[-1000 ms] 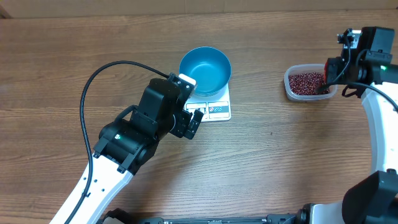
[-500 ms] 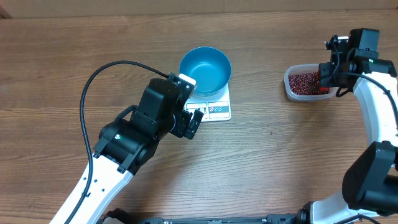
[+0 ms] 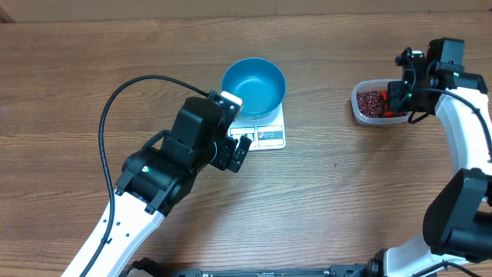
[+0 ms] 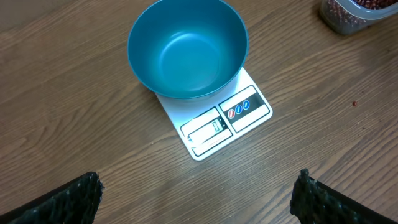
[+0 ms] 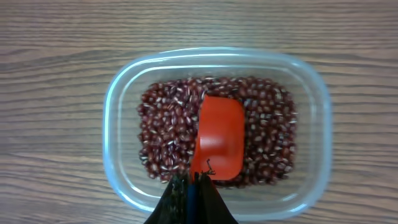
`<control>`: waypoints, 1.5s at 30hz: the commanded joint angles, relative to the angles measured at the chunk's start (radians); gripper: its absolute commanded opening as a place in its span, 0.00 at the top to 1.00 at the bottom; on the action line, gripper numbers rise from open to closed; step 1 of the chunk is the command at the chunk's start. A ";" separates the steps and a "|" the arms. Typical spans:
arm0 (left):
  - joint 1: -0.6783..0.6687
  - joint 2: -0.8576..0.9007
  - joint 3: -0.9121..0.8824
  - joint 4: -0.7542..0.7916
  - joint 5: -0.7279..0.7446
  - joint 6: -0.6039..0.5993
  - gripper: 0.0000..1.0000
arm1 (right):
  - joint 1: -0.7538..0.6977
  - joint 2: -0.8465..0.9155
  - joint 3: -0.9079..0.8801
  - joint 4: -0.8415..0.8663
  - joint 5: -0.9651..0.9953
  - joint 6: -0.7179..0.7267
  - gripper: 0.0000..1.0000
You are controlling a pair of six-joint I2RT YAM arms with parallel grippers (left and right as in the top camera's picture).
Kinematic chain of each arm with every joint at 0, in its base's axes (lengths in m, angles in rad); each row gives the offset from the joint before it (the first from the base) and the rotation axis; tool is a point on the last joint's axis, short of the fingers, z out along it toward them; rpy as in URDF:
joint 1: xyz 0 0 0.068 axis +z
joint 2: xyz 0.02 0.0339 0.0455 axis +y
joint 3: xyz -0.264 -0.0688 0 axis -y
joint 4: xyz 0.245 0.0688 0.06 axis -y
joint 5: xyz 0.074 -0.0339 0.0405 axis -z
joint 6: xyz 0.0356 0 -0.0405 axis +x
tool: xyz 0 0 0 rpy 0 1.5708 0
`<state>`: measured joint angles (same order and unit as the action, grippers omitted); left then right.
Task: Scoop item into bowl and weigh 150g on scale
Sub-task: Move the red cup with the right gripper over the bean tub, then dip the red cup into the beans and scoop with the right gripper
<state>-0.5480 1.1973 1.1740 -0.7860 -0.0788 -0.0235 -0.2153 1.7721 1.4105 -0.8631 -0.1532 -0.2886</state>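
- The blue bowl [image 3: 254,85] sits on the back half of the white kitchen scale [image 3: 270,137] near the middle of the wooden bench [image 3: 92,54]. The scale's display window and label panels show in front of the bowl.
- From the left wrist camera the bowl [image 4: 186,50] is upright with its smooth blue inside in full view. The scale [image 4: 227,121] lies flat beneath it, and the readout is too small to make out.
- The left gripper [image 4: 198,180] hangs over the bench just in front of the scale. Its jaws are spread wide and have hold of nothing, with one dark fingertip at each lower corner of the wrist view.
- A black cable [image 3: 131,88] loops across the bench behind the left arm.
- Well to the right of the scale stands a clear plastic tub [image 3: 358,108] holding the dark red beans [image 3: 371,100].
- The right gripper [image 5: 191,185] is over the tub [image 5: 118,93]. Its jaws are pinched together on the near end of a red scoop [image 5: 219,140].
- The scoop's blade lies on top of the beans [image 5: 165,124], which cover the tub's floor in a loose layer around it.
- No beans are in the bowl or on the scale.
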 commanded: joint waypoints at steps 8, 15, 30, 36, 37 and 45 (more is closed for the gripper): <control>0.005 0.005 0.002 0.000 0.002 -0.010 0.00 | -0.005 0.010 -0.070 0.034 -0.064 0.092 0.96; 0.005 0.005 0.002 0.000 0.002 -0.010 0.01 | -0.005 0.011 -0.071 0.042 -0.096 0.139 0.96; 0.005 0.005 0.002 0.000 0.002 -0.010 0.01 | -0.094 0.013 -0.071 0.043 -0.312 0.216 0.96; 0.005 0.005 0.002 0.000 0.002 -0.010 0.00 | -0.114 0.038 -0.074 0.040 -0.324 0.239 0.96; 0.005 0.005 0.002 0.000 0.002 -0.010 0.00 | -0.114 0.042 -0.077 0.043 -0.324 0.241 0.96; 0.005 0.005 0.002 0.000 0.002 -0.010 0.00 | -0.131 0.073 -0.077 0.057 -0.338 0.293 0.96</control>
<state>-0.5480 1.1973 1.1740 -0.7864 -0.0788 -0.0235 -0.3374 1.8076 1.3479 -0.8074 -0.4614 -0.0284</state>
